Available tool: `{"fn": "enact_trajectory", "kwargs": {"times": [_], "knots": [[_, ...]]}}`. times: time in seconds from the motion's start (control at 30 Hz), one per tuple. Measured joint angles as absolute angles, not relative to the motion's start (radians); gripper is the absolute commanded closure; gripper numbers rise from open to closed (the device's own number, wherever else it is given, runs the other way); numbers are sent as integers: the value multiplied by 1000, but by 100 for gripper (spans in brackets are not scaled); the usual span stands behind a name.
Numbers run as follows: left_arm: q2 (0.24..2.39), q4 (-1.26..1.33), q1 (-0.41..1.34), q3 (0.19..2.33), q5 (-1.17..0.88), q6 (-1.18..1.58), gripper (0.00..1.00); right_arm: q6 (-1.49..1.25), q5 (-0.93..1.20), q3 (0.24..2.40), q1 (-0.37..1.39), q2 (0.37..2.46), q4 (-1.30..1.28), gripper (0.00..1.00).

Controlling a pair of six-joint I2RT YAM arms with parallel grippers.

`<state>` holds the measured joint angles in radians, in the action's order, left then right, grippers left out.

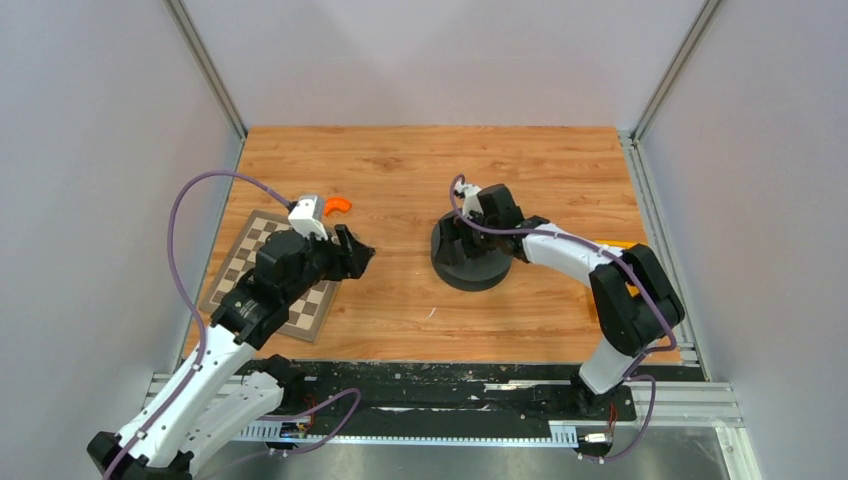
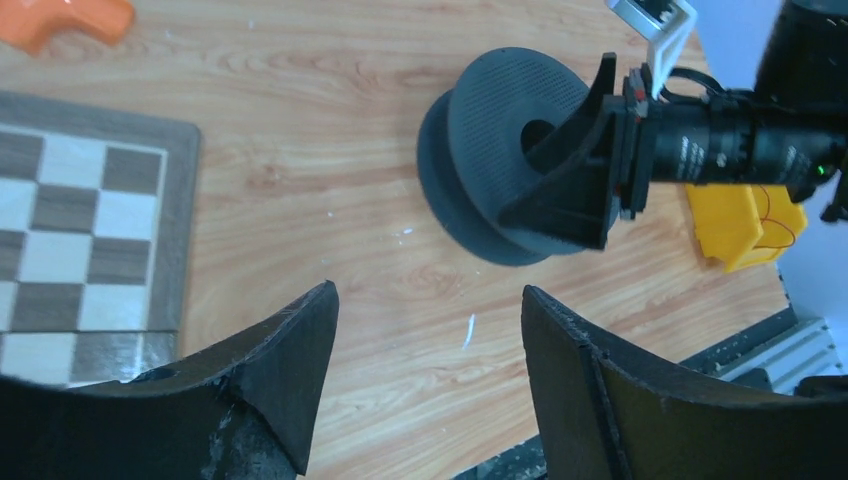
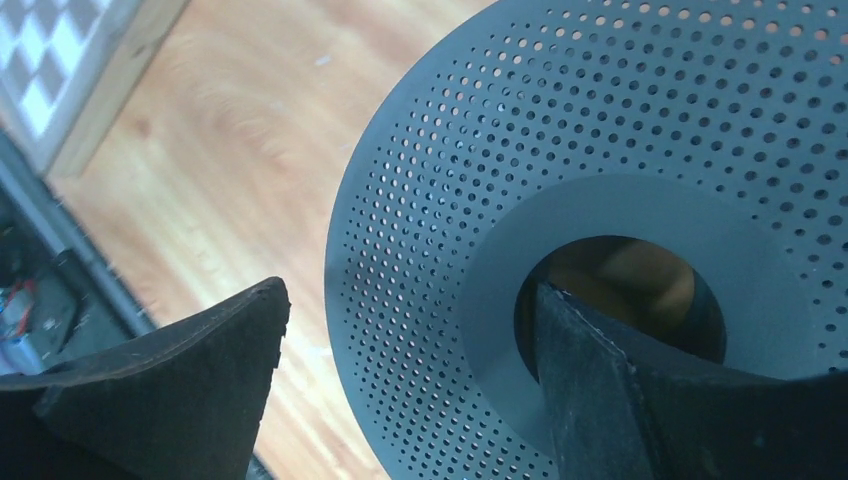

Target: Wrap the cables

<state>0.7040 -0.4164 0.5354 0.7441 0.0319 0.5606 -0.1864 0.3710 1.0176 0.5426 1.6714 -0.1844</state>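
In the top view's centre, my right gripper [image 1: 458, 235] straddles the black spool's [image 1: 470, 272] flange, jaws apart, one finger in its hole. My left gripper [image 1: 360, 250], centre-left, gapes empty.

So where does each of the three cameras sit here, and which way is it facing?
Top external: above and behind the bases, looking down on the table; both arms, left gripper beside the chessboard, right gripper at the black spool.
Left wrist: well above the table, facing the spool and the right arm; own two open fingers at the bottom.
Right wrist: close above the spool's perforated flange; own fingers, one at the hub hole.
Shared: both wrist views show the spool and the chessboard.
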Motion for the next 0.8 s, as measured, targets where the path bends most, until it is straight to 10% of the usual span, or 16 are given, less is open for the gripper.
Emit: {"fn": "enact_trajectory", "kwargs": {"times": [0.8], "knots": [[1322,169,535,604,-232,844,38,-332,277,753,658,876,-143,9]]}}
